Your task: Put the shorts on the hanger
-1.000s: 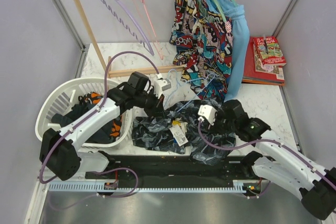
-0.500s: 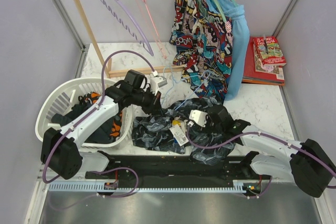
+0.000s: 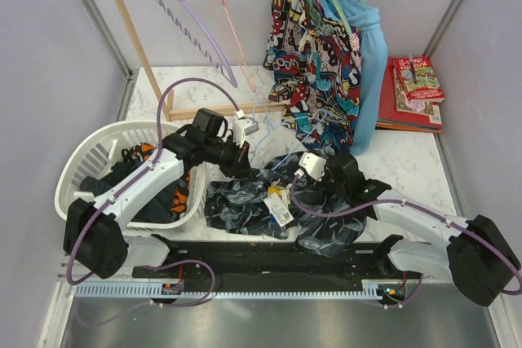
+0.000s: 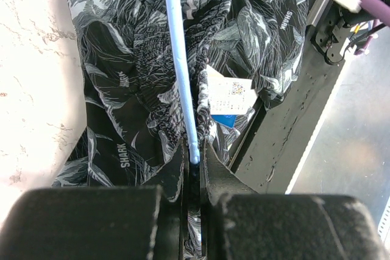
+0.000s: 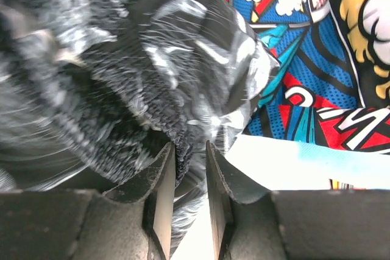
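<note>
The shorts (image 3: 245, 201), dark with a grey leaf print and a white tag (image 3: 280, 209), lie crumpled on the table between the two arms. My left gripper (image 3: 243, 160) hovers over their left part, shut on the end of the thin pale-blue hanger (image 4: 180, 65). In the left wrist view the wire runs away from the jaws (image 4: 194, 150) across the fabric (image 4: 134, 89). My right gripper (image 3: 314, 170) sits at the top right of the shorts. In the right wrist view its jaws (image 5: 191, 150) stand narrow, with the ribbed waistband (image 5: 122, 108) between them.
A white laundry basket (image 3: 90, 160) holding clothes stands at the left. Behind is a wooden rack with a lavender hanger (image 3: 196, 30), a pink hanger (image 3: 228, 14), a comic-print garment (image 3: 314, 46) and a light-blue garment (image 3: 371, 63). Red books (image 3: 416, 87) lie at the far right.
My right arm has swung forward onto the shorts, and its jaws have narrowed onto the fabric. The left gripper stayed almost still with the hanger.
</note>
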Controlling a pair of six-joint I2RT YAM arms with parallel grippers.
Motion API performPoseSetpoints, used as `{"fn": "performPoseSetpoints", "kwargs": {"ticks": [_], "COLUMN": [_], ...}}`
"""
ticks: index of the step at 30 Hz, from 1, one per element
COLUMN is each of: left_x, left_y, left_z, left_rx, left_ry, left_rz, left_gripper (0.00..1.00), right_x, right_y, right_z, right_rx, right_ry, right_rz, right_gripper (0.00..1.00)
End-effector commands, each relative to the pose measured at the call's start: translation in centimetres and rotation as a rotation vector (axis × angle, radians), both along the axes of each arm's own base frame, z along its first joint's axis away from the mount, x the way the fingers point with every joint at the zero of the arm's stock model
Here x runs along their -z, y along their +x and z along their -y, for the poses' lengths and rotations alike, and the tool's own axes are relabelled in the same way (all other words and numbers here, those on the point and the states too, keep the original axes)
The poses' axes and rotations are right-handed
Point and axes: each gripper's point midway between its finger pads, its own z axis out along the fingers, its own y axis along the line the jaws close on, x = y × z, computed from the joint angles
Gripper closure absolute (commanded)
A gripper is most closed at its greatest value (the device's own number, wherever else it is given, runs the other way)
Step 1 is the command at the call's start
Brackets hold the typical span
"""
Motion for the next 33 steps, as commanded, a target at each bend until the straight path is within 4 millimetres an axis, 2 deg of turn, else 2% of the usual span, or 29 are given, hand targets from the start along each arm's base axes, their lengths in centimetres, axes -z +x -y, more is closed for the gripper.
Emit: {"fn": "performPoseSetpoints", "kwargs": {"ticks": [1,4,8,10,11,12,14,15,18,23,28,33], "left_x": [-0.7,-0.6,-0.5,-0.9,-0.8,-0.9,-1.1,-1.1,-1.0,-1.4,0.2,1.3], "left_y": [-0.4,-0.3,0.0,0.0,-0.1,0.0,-0.6,-0.9,-2.0,-4.8,-6.4,-7.1], "left_z": [0.2,-0.1,-0.7,-1.3,-1.6,-2.1,-2.8,-3.0,-3.8,-4.8,-6.6,-7.9], "left_rx": [0.03,0.021,0.014,0.013,0.018,0.028,0.047,0.086,0.138,0.272,0.379,0.463], "left_ry": [-0.03,-0.03,-0.03,-0.034,-0.032,-0.033,-0.036,-0.035,-0.014,-0.02,0.07,0.163], "left_rz": [0.003,-0.003,0.0,0.033,0.044,0.079,0.123,0.167,0.221,0.312,0.358,0.384], "left_gripper": [0.98,0.98,0.98,0.98,0.98,0.98,0.98,0.98,0.98,0.98,0.98,0.98], "right_x": [-1.1,-0.2,0.9,0.9,1.3,0.3,-0.1,-1.3,-2.6,-3.0,-3.9,-6.4], "right_y": [2.9,3.6,3.4,3.1,2.7,3.0,2.6,2.7,2.6,2.6,3.9,5.0], "right_z": [0.1,0.2,0.7,1.3,2.7,2.6,3.5,3.4,3.9,5.0,6.2,6.5], "right_rx": [0.063,0.057,0.067,0.122,0.181,0.186,0.24,0.239,0.298,0.382,0.454,0.452], "right_ry": [0.044,0.039,0.07,0.144,0.151,0.187,0.247,0.277,0.35,0.422,0.493,0.535], "right_rz": [0.048,0.029,-0.045,-0.121,-0.173,-0.185,-0.23,-0.216,-0.231,-0.301,-0.345,-0.326], "right_gripper": [0.66,0.58,0.6,0.78,0.85,1.0,1.0,1.0,1.0,1.0,1.0,1.0]}}
